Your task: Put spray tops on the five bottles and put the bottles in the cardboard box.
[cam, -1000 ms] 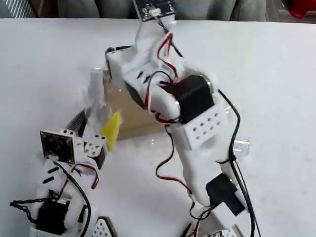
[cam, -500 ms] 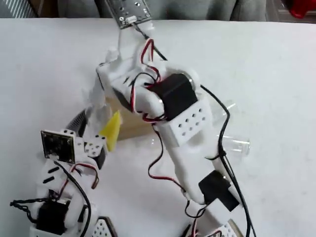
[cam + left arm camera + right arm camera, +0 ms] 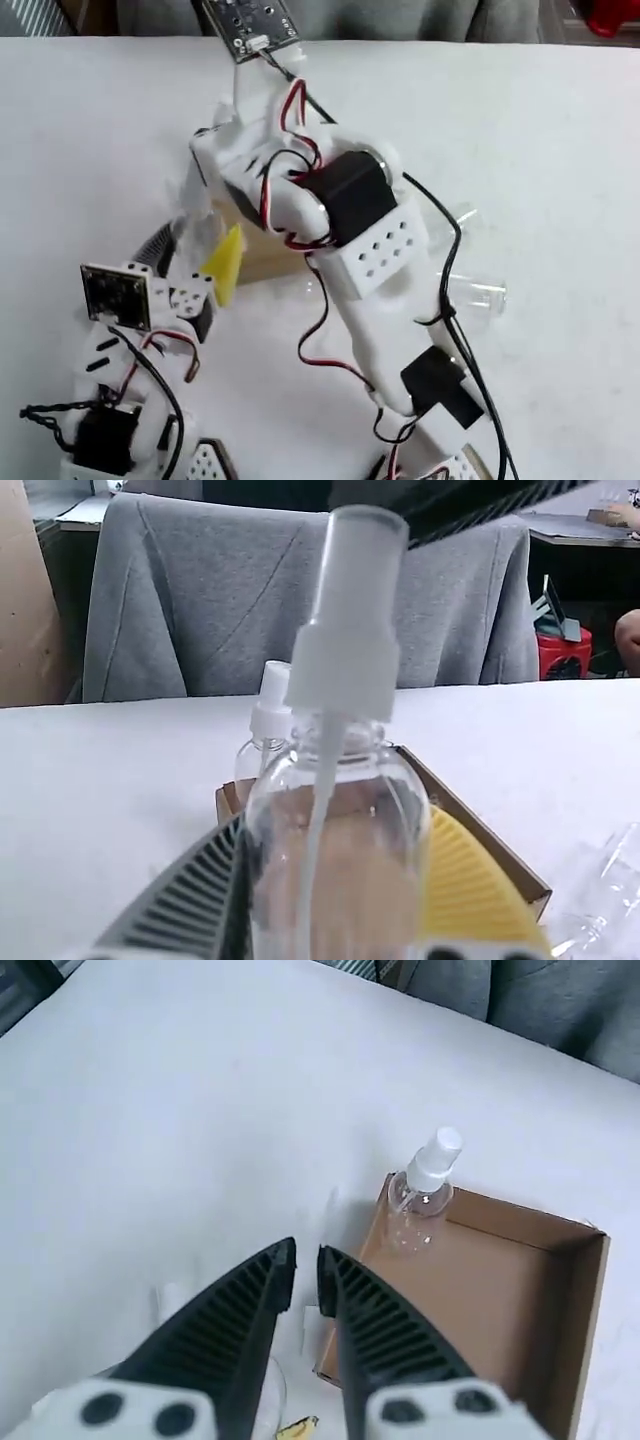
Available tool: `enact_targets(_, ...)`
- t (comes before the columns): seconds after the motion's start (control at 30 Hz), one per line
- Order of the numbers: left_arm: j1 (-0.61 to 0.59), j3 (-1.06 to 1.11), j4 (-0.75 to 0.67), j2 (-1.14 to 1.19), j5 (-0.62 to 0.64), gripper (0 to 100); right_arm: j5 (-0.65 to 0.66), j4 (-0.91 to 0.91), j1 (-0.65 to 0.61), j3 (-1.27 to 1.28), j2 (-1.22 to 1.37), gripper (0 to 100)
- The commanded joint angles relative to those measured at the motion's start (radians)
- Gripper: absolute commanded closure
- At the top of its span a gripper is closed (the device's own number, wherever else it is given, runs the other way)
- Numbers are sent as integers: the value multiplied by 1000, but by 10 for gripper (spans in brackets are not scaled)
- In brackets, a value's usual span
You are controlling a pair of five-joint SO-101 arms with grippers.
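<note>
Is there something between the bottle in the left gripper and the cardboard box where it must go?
Yes. The right arm hangs over the cardboard box, and a capped bottle stands in the box corner next to the held bottle. The rest of the box floor is bare.

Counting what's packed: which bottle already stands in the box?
The upright bottle with a spray top, in a corner of the box. The other topped bottle is held in the left gripper, not set in the box.
</note>
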Motion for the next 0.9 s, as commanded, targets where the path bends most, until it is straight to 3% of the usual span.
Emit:
enact_targets(0.0, 4, -9, -9, -5, -11, 980, 21, 16, -44, -32, -10, 984)
enact_targets(0.37, 5, -9, -8, -5, -11, 980, 25, 64, -134, -31, -1, 984)
enact_targets(0.87, 5, -11, 0, -5, -11, 980, 23, 56, -53, -68, -53, 984)
